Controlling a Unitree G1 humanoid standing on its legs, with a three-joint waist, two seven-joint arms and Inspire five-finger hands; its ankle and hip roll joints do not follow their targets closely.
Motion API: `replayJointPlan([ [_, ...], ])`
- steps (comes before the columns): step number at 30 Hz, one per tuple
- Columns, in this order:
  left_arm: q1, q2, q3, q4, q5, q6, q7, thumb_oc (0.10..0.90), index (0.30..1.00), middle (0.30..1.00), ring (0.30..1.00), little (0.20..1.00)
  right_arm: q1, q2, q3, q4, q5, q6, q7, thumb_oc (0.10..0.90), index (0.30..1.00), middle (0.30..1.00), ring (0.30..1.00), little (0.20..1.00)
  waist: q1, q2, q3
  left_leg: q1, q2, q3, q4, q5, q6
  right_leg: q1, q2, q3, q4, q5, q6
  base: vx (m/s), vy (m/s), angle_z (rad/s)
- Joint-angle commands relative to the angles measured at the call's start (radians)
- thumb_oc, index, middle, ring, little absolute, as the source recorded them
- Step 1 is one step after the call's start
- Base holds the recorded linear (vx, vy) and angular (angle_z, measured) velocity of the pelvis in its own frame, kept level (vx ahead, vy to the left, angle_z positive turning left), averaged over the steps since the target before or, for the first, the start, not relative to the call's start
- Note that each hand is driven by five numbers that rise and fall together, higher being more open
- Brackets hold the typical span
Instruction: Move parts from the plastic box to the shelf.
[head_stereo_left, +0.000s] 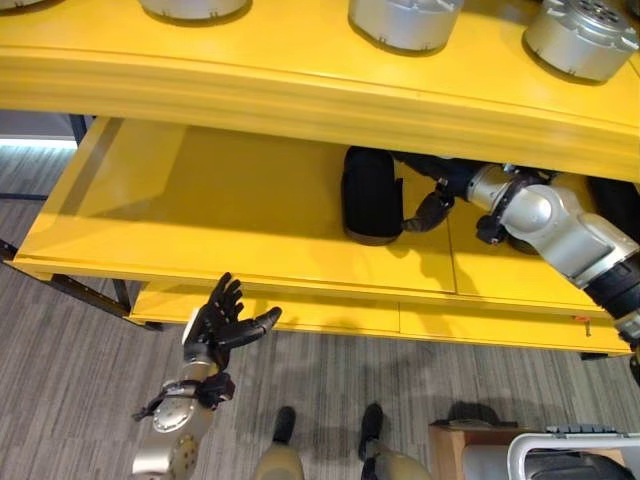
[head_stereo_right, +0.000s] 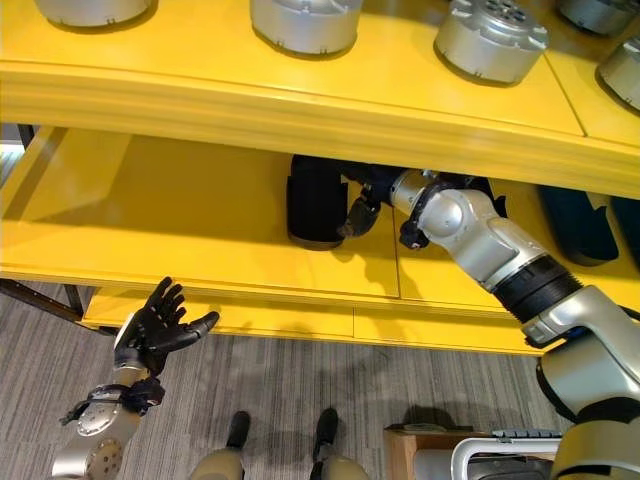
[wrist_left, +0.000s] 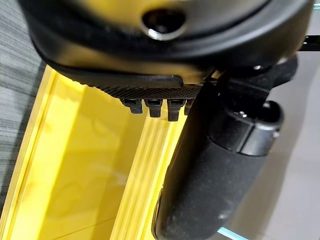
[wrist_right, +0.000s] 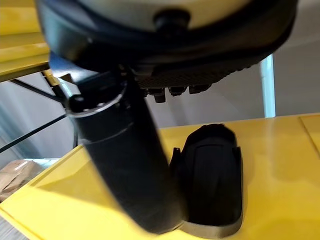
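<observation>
A black curved part (head_stereo_left: 372, 195) with a grey base lies flat on the yellow middle shelf (head_stereo_left: 200, 215), partly under the shelf above. My right hand (head_stereo_left: 432, 208) reaches in beside it, on its right. In the right wrist view the thumb (wrist_right: 125, 165) is straight and the black part (wrist_right: 212, 175) lies free just past it, so the hand is open. My left hand (head_stereo_left: 218, 320) is open with spread fingers, held in the air below the shelf's front edge, holding nothing.
Several round silver parts (head_stereo_left: 405, 20) sit on the top shelf (head_stereo_left: 300, 75). Dark blue items (head_stereo_right: 580, 225) lie at the right of the middle shelf. A lower yellow shelf (head_stereo_left: 320, 312) juts out below. A pale box rim (head_stereo_left: 570, 445) shows at the lower right.
</observation>
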Motion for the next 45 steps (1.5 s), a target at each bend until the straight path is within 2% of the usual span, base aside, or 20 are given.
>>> replayJointPlan([
  [1, -0.024, 0.043, 0.035, -0.104, 0.020, -0.069, -0.006, 0.900, 1.000, 1.000, 1.000, 1.000, -0.111, -0.094, -0.059, -0.098, -0.002, -0.046, -0.074, 0.900, 1.000, 1.000, 1.000, 1.000, -0.015, -0.016, -0.082, 0.030, 0.023, 0.002, 0.003, -0.056, 0.026, -0.012, -0.068, 0.045, 0.155, -0.096, 0.082, 0.00, 0.000, 0.00],
  [4, -0.019, 0.038, 0.039, -0.105, 0.028, -0.067, -0.003, 0.900, 1.000, 1.000, 1.000, 1.000, -0.055, -0.113, -0.111, -0.159, -0.004, -0.050, -0.078, 0.900, 1.000, 1.000, 1.000, 1.000, -0.021, -0.016, -0.085, 0.030, 0.023, 0.008, 0.002, -0.056, 0.027, -0.013, -0.068, 0.049, 0.151, -0.093, 0.083, -0.01, 0.005, -0.01],
  [8, -0.003, 0.009, 0.059, -0.106, 0.043, -0.061, 0.001, 0.900, 1.000, 1.000, 1.000, 1.000, 0.156, -0.121, -0.297, -0.306, -0.040, -0.069, -0.098, 0.900, 1.000, 1.000, 1.000, 1.000, -0.038, -0.010, -0.090, 0.022, 0.020, 0.018, 0.003, -0.048, 0.029, -0.017, -0.069, 0.056, 0.133, -0.078, 0.084, -0.02, 0.008, -0.01],
  [9, 0.002, -0.003, 0.065, -0.110, 0.054, -0.060, 0.002, 0.900, 1.000, 1.000, 1.000, 1.000, 0.275, -0.093, -0.391, -0.360, -0.083, -0.080, -0.111, 0.900, 1.000, 1.000, 1.000, 1.000, -0.045, -0.007, -0.092, 0.020, 0.019, 0.021, 0.000, -0.048, 0.030, -0.017, -0.069, 0.059, 0.121, -0.071, 0.086, -0.01, 0.013, -0.07],
  [10, 0.002, 0.001, 0.062, -0.110, 0.054, -0.060, 0.003, 0.900, 1.000, 1.000, 1.000, 1.000, 0.289, -0.093, -0.404, -0.367, -0.085, -0.078, -0.109, 0.900, 1.000, 1.000, 1.000, 1.000, -0.041, -0.010, -0.094, 0.020, 0.019, 0.021, 0.000, -0.048, 0.030, -0.017, -0.069, 0.059, 0.120, -0.070, 0.086, -0.01, 0.019, -0.11],
  [13, 0.009, -0.016, 0.070, -0.113, 0.073, -0.058, 0.007, 0.900, 1.000, 1.000, 1.000, 1.000, 0.499, 0.008, -0.567, -0.465, -0.104, -0.097, -0.129, 0.900, 1.000, 1.000, 1.000, 1.000, -0.050, -0.005, -0.099, 0.012, 0.015, 0.030, -0.007, -0.045, 0.035, -0.023, -0.070, 0.064, 0.102, -0.055, 0.094, -0.01, 0.026, -0.18],
  [14, 0.009, -0.015, 0.069, -0.113, 0.073, -0.058, 0.007, 0.900, 1.000, 1.000, 1.000, 1.000, 0.503, 0.008, -0.570, -0.467, -0.104, -0.096, -0.128, 0.900, 1.000, 1.000, 1.000, 1.000, -0.049, -0.006, -0.100, 0.012, 0.015, 0.030, -0.007, -0.045, 0.035, -0.023, -0.070, 0.064, 0.102, -0.055, 0.094, -0.01, 0.048, -0.07],
  [15, 0.013, -0.025, 0.070, -0.111, 0.085, -0.058, 0.006, 0.900, 1.000, 1.000, 1.000, 1.000, 0.613, 0.070, -0.651, -0.513, -0.135, -0.115, -0.157, 0.900, 1.000, 1.000, 1.000, 1.000, -0.059, 0.001, -0.102, 0.004, 0.008, 0.033, -0.009, -0.043, 0.040, -0.026, -0.074, 0.061, 0.094, -0.042, 0.101, -0.01, 0.062, -0.03],
  [17, 0.016, -0.033, 0.070, -0.108, 0.092, -0.063, 0.011, 0.900, 1.000, 1.000, 1.000, 1.000, 0.733, 0.157, -0.745, -0.573, -0.129, -0.148, -0.202, 0.900, 1.000, 1.000, 1.000, 1.000, -0.072, 0.008, -0.107, -0.005, -0.003, 0.033, -0.009, -0.043, 0.048, -0.029, -0.081, 0.061, 0.091, -0.032, 0.110, 0.00, 0.094, -0.01],
  [21, 0.019, -0.039, 0.051, -0.097, 0.109, -0.075, 0.014, 0.900, 1.000, 1.000, 1.000, 1.000, 0.898, 0.269, -0.824, -0.630, -0.169, -0.177, -0.258, 0.900, 1.000, 1.000, 1.000, 1.000, -0.096, 0.019, -0.121, -0.005, -0.030, 0.037, -0.009, -0.060, 0.062, -0.024, -0.101, 0.058, 0.089, -0.020, 0.131, 0.04, 0.130, -0.05],
  [24, 0.017, -0.040, 0.045, -0.096, 0.128, -0.086, 0.025, 0.900, 1.000, 1.000, 1.000, 1.000, 0.960, 0.335, -0.832, -0.641, -0.165, -0.194, -0.286, 0.900, 1.000, 1.000, 1.000, 1.000, -0.111, 0.019, -0.124, -0.003, -0.051, 0.046, -0.009, -0.058, 0.072, -0.030, -0.119, 0.072, 0.087, 0.010, 0.144, 0.01, 0.132, -0.02],
  [28, 0.006, -0.037, 0.034, -0.108, 0.154, -0.108, 0.033, 0.900, 1.000, 1.000, 1.000, 1.000, 1.022, 0.406, -0.776, -0.623, -0.137, -0.209, -0.286, 0.900, 1.000, 1.000, 1.000, 1.000, -0.127, 0.018, -0.126, 0.015, -0.083, 0.072, -0.009, -0.081, 0.094, -0.037, -0.145, 0.108, 0.090, 0.047, 0.164, 0.02, 0.170, -0.10],
  [31, 0.002, -0.035, 0.032, -0.109, 0.159, -0.110, 0.037, 0.900, 1.000, 1.000, 1.000, 1.000, 1.028, 0.413, -0.767, -0.620, -0.135, -0.209, -0.287, 0.900, 1.000, 1.000, 1.000, 1.000, -0.130, 0.016, -0.125, 0.018, -0.088, 0.077, -0.009, -0.083, 0.097, -0.039, -0.149, 0.114, 0.091, 0.056, 0.168, 0.00, 0.094, -0.17],
  [33, -0.031, -0.027, 0.018, -0.114, 0.180, -0.119, 0.045, 0.900, 1.000, 1.000, 1.000, 1.000, 1.039, 0.429, -0.737, -0.605, -0.111, -0.209, -0.278, 0.900, 1.000, 1.000, 1.000, 1.000, -0.150, 0.009, -0.116, 0.026, -0.108, 0.103, -0.009, -0.093, 0.110, -0.060, -0.165, 0.150, 0.098, 0.101, 0.179, -0.02, 0.172, -0.26],
  [38, -0.058, -0.022, 0.005, -0.105, 0.187, -0.127, 0.046, 0.900, 1.000, 1.000, 1.000, 1.000, 1.039, 0.436, -0.725, -0.599, -0.106, -0.210, -0.278, 0.900, 1.000, 1.000, 1.000, 1.000, -0.161, -0.002, -0.109, 0.028, -0.115, 0.138, -0.009, -0.098, 0.115, -0.079, -0.165, 0.181, 0.086, 0.151, 0.191, -0.02, 0.079, -0.21],
  [39, -0.081, -0.022, -0.007, -0.085, 0.191, -0.130, 0.059, 0.900, 1.000, 1.000, 1.000, 1.000, 1.016, 0.445, -0.702, -0.579, -0.110, -0.206, -0.284, 0.900, 1.000, 1.000, 1.000, 1.000, -0.167, -0.006, -0.098, 0.032, -0.104, 0.175, -0.009, -0.096, 0.117, -0.103, -0.156, 0.171, 0.095, 0.178, 0.198, -0.02, 0.038, -0.52],
  [40, -0.083, -0.022, -0.007, -0.084, 0.192, -0.130, 0.059, 0.900, 1.000, 1.000, 1.000, 1.000, 1.014, 0.445, -0.701, -0.578, -0.110, -0.206, -0.285, 0.900, 1.000, 1.000, 1.000, 1.000, -0.165, -0.006, -0.097, 0.033, -0.103, 0.177, -0.009, -0.097, 0.117, -0.103, -0.154, 0.173, 0.097, 0.178, 0.198, -0.06, 0.045, -0.73],
  [41, -0.090, -0.022, -0.009, -0.076, 0.188, -0.131, 0.063, 0.900, 1.000, 1.000, 1.000, 1.000, 1.001, 0.445, -0.692, -0.573, -0.112, -0.205, -0.289, 0.900, 1.000, 1.000, 1.000, 1.000, -0.161, -0.002, -0.089, 0.035, -0.092, 0.191, -0.009, -0.094, 0.118, -0.114, -0.149, 0.145, 0.122, 0.162, 0.194, -0.08, 0.038, -0.75],
  [42, -0.093, -0.023, -0.008, -0.070, 0.186, -0.130, 0.067, 0.900, 1.000, 1.000, 1.000, 1.000, 0.983, 0.443, -0.680, -0.566, -0.117, -0.202, -0.291, 0.900, 1.000, 1.000, 1.000, 1.000, -0.152, 0.008, -0.080, 0.037, -0.077, 0.210, -0.009, -0.090, 0.119, -0.115, -0.152, 0.083, 0.161, 0.125, 0.182, -0.12, 0.061, -0.75],
  [45, -0.090, -0.031, -0.002, -0.071, 0.182, -0.127, 0.072, 0.900, 1.000, 1.000, 1.000, 1.000, 0.959, 0.441, -0.667, -0.562, -0.108, -0.205, -0.296, 0.900, 1.000, 1.000, 1.000, 1.000, -0.133, 0.026, -0.078, 0.042, -0.044, 0.256, -0.009, -0.084, 0.121, -0.074, -0.175, -0.023, 0.238, 0.027, 0.154, -0.12, 0.060, -0.63],
])
